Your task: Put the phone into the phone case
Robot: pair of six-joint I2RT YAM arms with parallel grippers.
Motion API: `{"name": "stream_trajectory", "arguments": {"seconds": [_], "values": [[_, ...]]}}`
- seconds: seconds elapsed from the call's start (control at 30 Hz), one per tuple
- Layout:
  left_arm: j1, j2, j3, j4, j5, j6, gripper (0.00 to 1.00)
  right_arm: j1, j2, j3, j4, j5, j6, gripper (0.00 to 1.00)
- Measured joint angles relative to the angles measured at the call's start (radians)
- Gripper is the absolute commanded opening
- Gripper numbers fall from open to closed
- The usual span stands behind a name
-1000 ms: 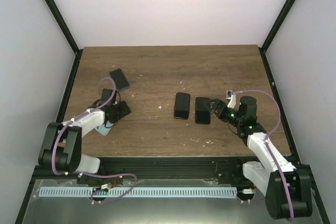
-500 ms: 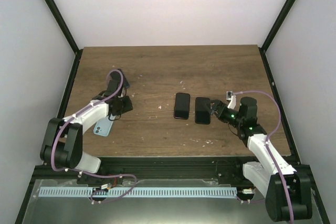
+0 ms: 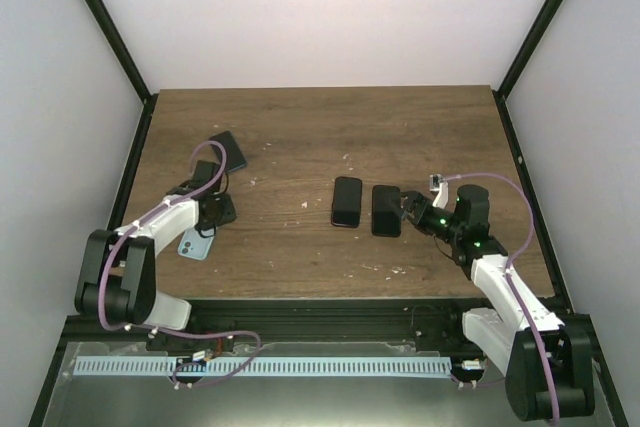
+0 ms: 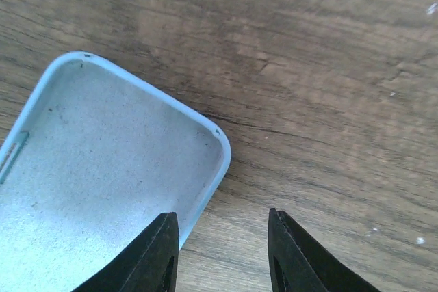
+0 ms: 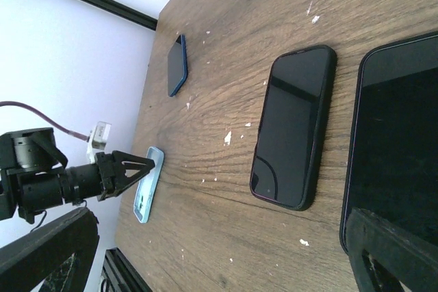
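Hovering with fingers (image 4: 159, 254) spread, the left gripper (image 4: 220, 220) has a corner of the blue case (image 4: 102, 189) at its left finger; the right gripper (image 3: 407, 205), fully open, is at the phone (image 3: 386, 210), whether touching it or clear of it unreadable.

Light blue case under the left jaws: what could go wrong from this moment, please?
1. The light blue case lies flat on the table. The open left jaws hang over its edge, one finger above the case and one above bare wood. Closing there might catch only the thin rim and slip, or push the case away.
2. The right black phone lies close beside the other black phone. The right jaws, whose height relative to it can't be read, could nudge the neighbour if moved.
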Motion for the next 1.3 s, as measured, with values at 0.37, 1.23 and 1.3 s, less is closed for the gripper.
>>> {"name": "stream_trajectory", "arguments": {"seconds": [0.37,1.23,1.3], "values": [[0.026,0.083,0.005,0.0,-0.002,0.016,0.33,0.0,-0.013,0.0,-0.008,0.001,-0.001,1.0],[-0.167,0.054,0.138,-0.014,0.115,-0.042,0.0,0.0,-0.023,0.0,-0.031,-0.005,-0.007,1.0],[-0.205,0.076,0.177,-0.008,0.127,-0.069,0.0,0.0,-0.019,0.002,-0.038,-0.01,-0.009,1.0]]}}
